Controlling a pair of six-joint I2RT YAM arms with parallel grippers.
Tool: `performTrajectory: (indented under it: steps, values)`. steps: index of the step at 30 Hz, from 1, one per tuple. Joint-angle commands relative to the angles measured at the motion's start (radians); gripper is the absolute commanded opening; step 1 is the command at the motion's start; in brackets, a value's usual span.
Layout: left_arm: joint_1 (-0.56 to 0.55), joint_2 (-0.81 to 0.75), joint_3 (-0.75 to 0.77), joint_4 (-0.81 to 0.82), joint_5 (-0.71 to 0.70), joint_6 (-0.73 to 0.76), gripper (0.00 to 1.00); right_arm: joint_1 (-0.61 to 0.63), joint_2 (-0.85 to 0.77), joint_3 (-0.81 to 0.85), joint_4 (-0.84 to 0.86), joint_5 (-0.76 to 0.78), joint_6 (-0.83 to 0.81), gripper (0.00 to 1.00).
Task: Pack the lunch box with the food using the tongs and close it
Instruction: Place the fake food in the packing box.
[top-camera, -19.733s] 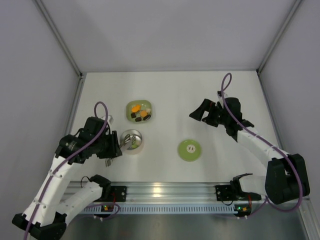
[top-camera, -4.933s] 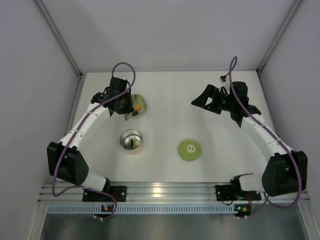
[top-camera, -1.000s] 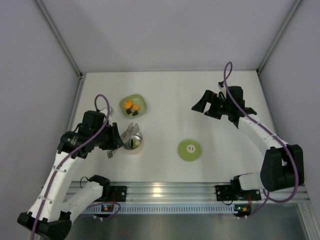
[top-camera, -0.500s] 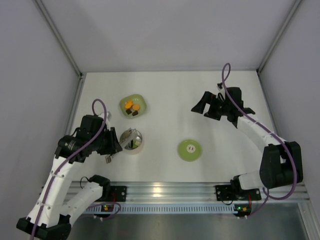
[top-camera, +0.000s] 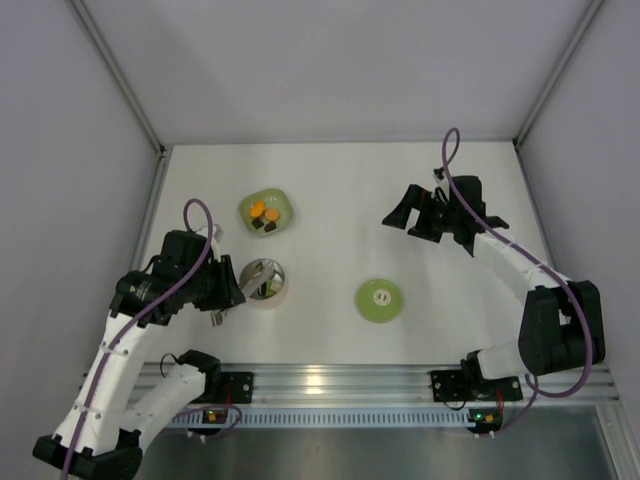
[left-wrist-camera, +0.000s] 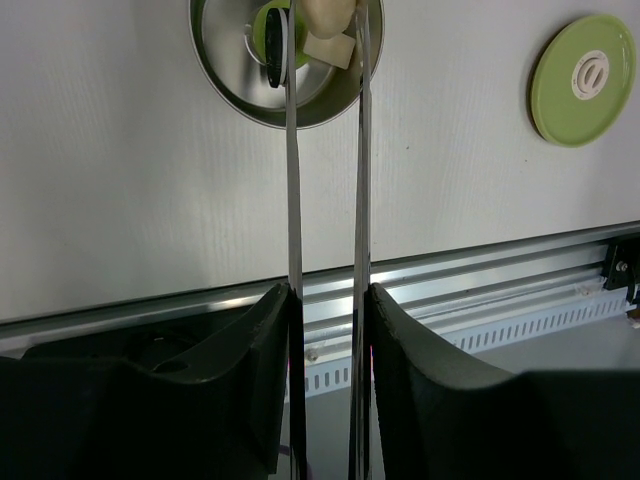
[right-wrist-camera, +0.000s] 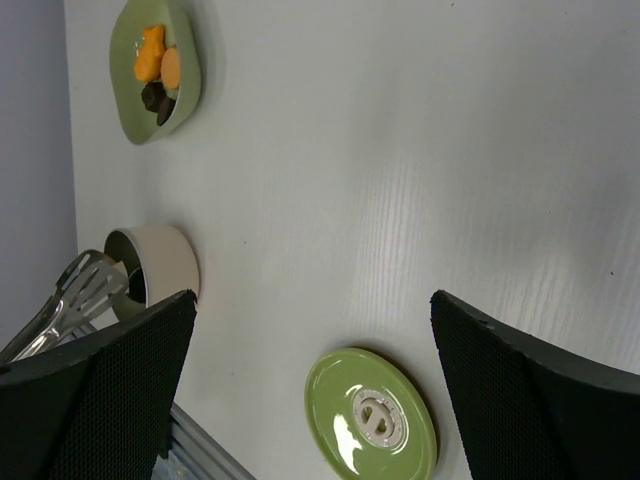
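Left gripper (left-wrist-camera: 328, 296) pinched the tongs (left-wrist-camera: 291, 180) at their handle end, the two thin arms squeezed nearly parallel, tips reaching into the open lunch box (left-wrist-camera: 225, 85). Yellow-green and dark food (left-wrist-camera: 272, 28) lay inside it; the pale lumps alongside were food too. Orange and dark pieces (right-wrist-camera: 155, 72) sat in the green dish (right-wrist-camera: 192, 95) farther back. Lid (left-wrist-camera: 585, 78) lay flat on the table (top-camera: 340, 180), apart from the box. Right gripper (top-camera: 408, 218) hung spread wide, empty.

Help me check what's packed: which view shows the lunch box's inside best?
Left wrist: it looks down into the lunch box, with food visible inside at the tips of the tongs. The top view shows it small, partly under the tongs. The right wrist view shows mostly its outer wall.
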Motion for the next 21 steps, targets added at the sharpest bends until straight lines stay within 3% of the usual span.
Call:
performTrajectory:
  steps: [1, 14, 21]
  values:
    - [0.002, -0.008, 0.013, 0.006, 0.001, -0.006, 0.4, -0.01, 0.006, 0.001, 0.071, -0.006, -0.022, 1.0]
    - [0.002, 0.022, 0.063, 0.023, -0.02, -0.019, 0.41, -0.01, 0.009, 0.006, 0.074, -0.012, -0.03, 0.99]
    - [0.002, 0.128, 0.152, 0.095, -0.086, -0.025, 0.41, -0.01, 0.011, 0.053, 0.066, -0.028, -0.033, 1.0]
